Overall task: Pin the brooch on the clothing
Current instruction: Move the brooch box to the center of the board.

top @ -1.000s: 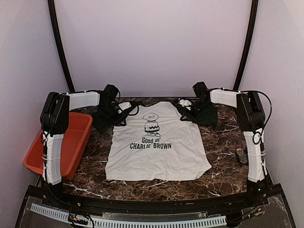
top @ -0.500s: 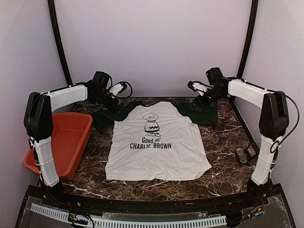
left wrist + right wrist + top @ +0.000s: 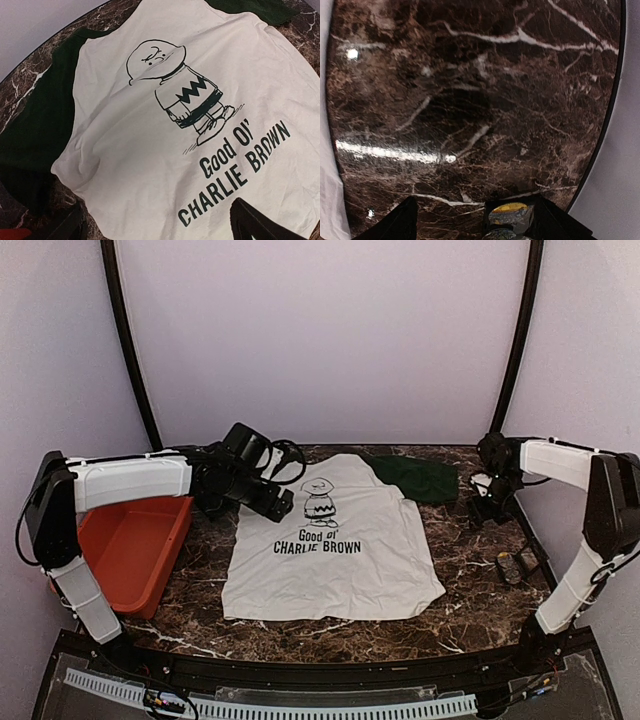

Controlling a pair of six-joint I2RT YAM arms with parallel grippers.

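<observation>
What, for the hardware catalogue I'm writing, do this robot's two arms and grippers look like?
The left arm and right arm are built alike: long white shell links joined by bulky black joint housings. Thin black cables loop out near the wrists. The left gripper and right gripper are mostly black, with some white parts and dark matte fingers. No markings are legible.

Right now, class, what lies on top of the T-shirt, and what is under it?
Nothing lies on the T-shirt; only its print shows. Around it the marble table shows; whatever is beneath the cloth is covered.
</observation>
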